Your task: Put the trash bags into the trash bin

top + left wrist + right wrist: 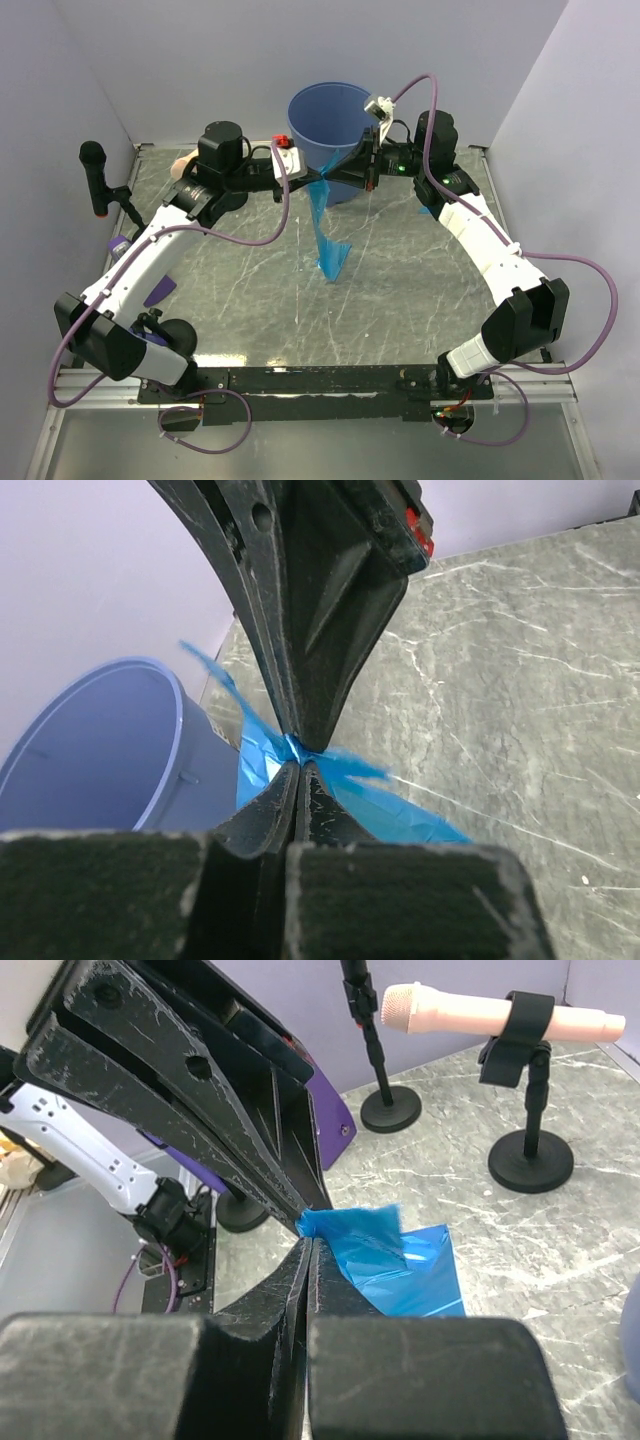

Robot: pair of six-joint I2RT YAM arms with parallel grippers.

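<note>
A thin bright-blue trash bag (328,235) hangs in front of the round blue trash bin (322,115), its lower end touching the table. My left gripper (314,179) and right gripper (337,173) meet tip to tip at the bag's top, just in front of the bin. Both are shut on the film. In the left wrist view the left gripper (298,765) pinches the bag (400,810) and the bin (95,750) stands at the left. In the right wrist view the right gripper (308,1242) pinches the bag (400,1265).
A black microphone on a stand (94,176) stands at the far left. A pale pink microphone (480,1012) on a stand sits behind the left arm. A purple object (122,244) lies beside the left arm. Grey walls close in the back and sides.
</note>
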